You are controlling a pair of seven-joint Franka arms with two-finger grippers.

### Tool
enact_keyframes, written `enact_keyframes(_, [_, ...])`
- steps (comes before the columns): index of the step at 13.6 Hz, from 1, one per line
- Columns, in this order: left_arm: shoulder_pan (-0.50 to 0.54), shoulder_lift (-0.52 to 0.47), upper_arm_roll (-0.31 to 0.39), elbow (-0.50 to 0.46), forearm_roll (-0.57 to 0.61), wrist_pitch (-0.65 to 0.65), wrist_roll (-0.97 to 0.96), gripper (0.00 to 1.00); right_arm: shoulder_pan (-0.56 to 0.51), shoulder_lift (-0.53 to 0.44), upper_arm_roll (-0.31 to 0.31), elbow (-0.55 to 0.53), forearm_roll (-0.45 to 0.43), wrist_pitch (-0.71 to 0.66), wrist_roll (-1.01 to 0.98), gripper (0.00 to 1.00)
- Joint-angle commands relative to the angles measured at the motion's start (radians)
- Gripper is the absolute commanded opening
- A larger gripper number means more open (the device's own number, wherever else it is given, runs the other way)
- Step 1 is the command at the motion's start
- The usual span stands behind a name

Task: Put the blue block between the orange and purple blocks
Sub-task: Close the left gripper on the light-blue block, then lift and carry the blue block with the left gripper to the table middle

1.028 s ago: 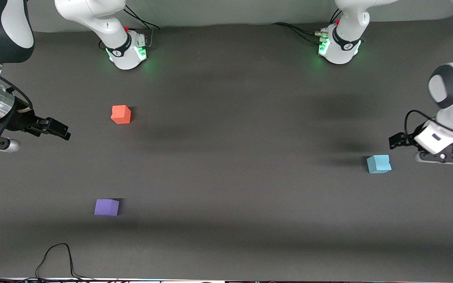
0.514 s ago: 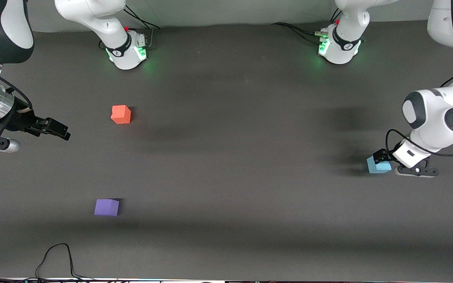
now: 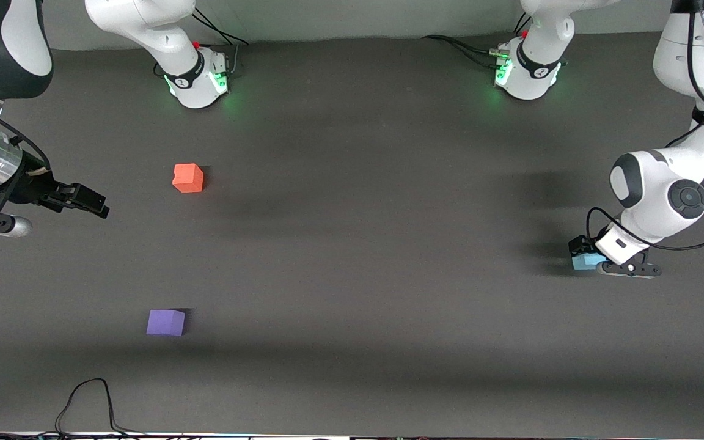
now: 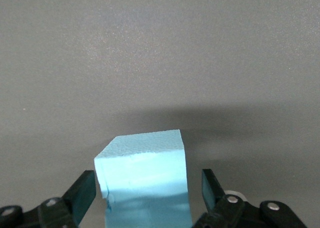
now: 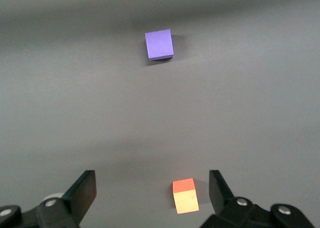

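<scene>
The blue block [image 3: 585,263] sits on the dark table at the left arm's end. My left gripper [image 3: 583,252] is down around it and open, with one finger on each side of the block [image 4: 142,175] and a small gap still showing. The orange block [image 3: 188,178] and the purple block [image 3: 165,322] sit apart toward the right arm's end, the purple one nearer the front camera. My right gripper [image 3: 92,205] waits open and empty in the air near that end. Its wrist view shows the orange block [image 5: 184,195] and the purple block [image 5: 159,44].
The two arm bases [image 3: 196,79] [image 3: 526,70] stand along the table's back edge. A black cable [image 3: 86,400] lies at the table's front edge near the right arm's end. Bare dark mat [image 3: 358,244] spans the stretch between the blue block and the other two.
My left arm has swung in and lowered, bringing its open gripper from beside the blue block down around it. The right arm and all blocks have not moved.
</scene>
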Motion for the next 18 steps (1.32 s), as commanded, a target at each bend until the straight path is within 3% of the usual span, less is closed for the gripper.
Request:
enact_keyframes(1, [0.002,-0.006,-0.001,-0.003,-0.001,0.005,-0.009,0.48,-0.004,0.007,-0.004,0.015,0.018,-0.011,-0.026,1.0])
enact_keyframes(6, [0.004,-0.03,-0.001,0.034,-0.001,-0.051,-0.003,0.45,-0.004,0.007,-0.003,0.015,0.018,-0.011,-0.026,1.0])
enact_keyframes(11, [-0.027,-0.145,-0.021,0.233,-0.001,-0.503,-0.088,0.45,-0.004,0.008,-0.003,0.015,0.018,-0.01,-0.026,1.0])
enact_keyframes(14, [-0.163,-0.197,-0.063,0.296,-0.002,-0.654,-0.298,0.45,-0.004,0.007,-0.003,0.015,0.018,-0.011,-0.026,1.0])
enact_keyframes(18, [-0.439,-0.153,-0.07,0.385,-0.004,-0.667,-0.663,0.45,-0.004,0.008,-0.004,0.015,0.018,-0.011,-0.026,1.0])
